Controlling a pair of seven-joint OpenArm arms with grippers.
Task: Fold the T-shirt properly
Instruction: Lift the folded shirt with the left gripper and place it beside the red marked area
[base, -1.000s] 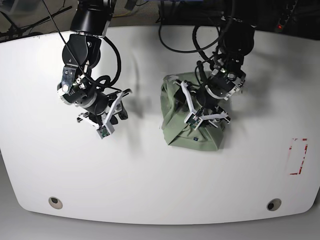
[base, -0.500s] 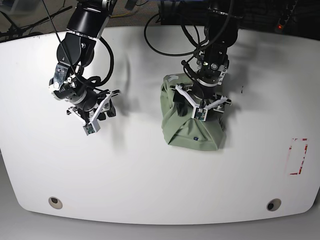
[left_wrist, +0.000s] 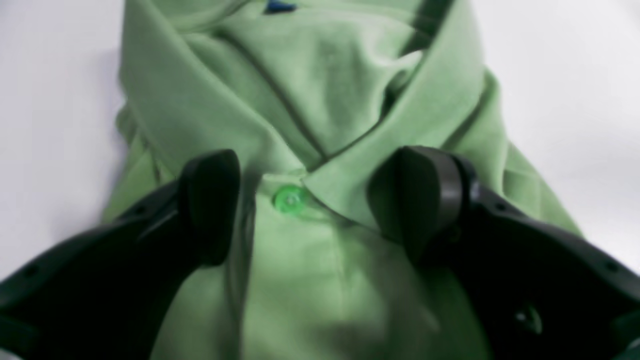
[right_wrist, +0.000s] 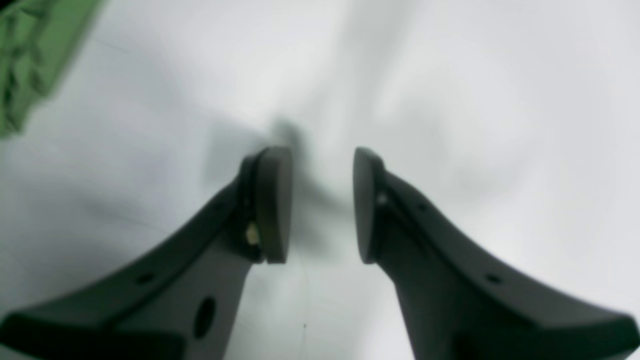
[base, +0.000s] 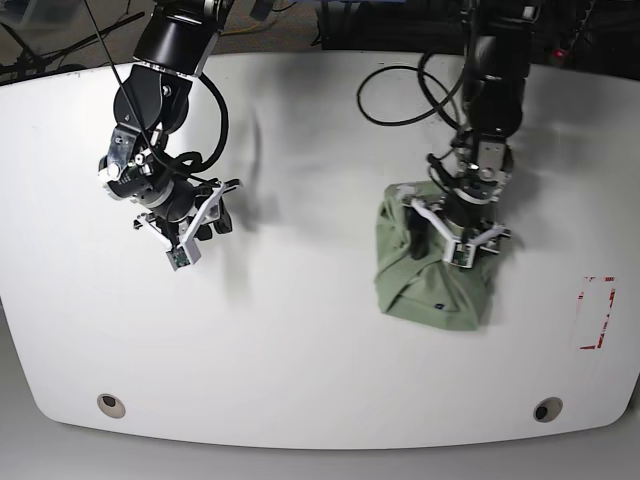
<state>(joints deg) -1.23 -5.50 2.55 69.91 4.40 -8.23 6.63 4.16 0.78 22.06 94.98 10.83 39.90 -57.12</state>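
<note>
Jaws spread wide, the left gripper (left_wrist: 310, 200) straddles the collar and green button (left_wrist: 290, 199) of the T-shirt (base: 435, 270), a sage-green folded bundle right of centre on the white table (base: 300, 350); the right gripper (right_wrist: 320, 205), parted and empty, hovers far left.

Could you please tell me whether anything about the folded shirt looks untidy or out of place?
The shirt lies in a compact bundle, but not neatly: its collar is crumpled and twisted above the button, and the outline on the table looks lopsided. Nothing looks torn or spilled.
</note>
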